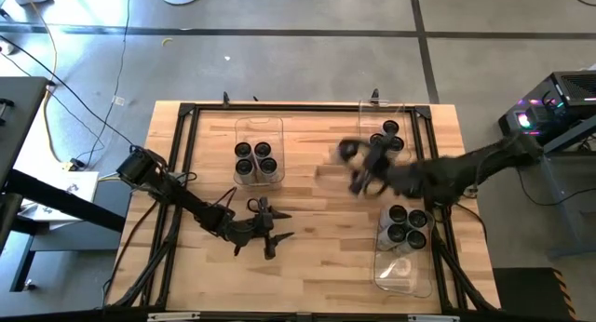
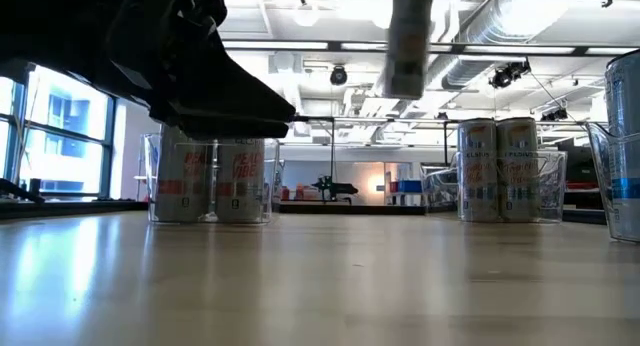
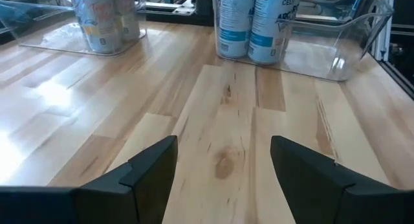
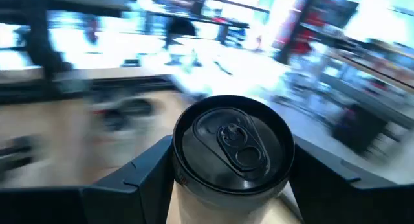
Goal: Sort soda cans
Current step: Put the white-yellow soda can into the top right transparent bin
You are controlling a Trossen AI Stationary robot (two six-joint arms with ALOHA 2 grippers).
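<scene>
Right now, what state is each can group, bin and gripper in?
Left gripper: fingers open, empty, low over the table.
Right gripper: fingers shut on a soda can, lifted off the table.
Middle bin: four cans upright inside.
Near right bin: four cans upright at one end, rest bare.
Far right bin: upright cans inside, partly hidden by the arm.

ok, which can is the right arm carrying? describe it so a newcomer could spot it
Start at the wooden table, right half, between the two clear bins there. The right claw is closed on one soda can with a dark top. Unlike all the other cans, it sits in no bin and hangs lifted off the wood.
</scene>
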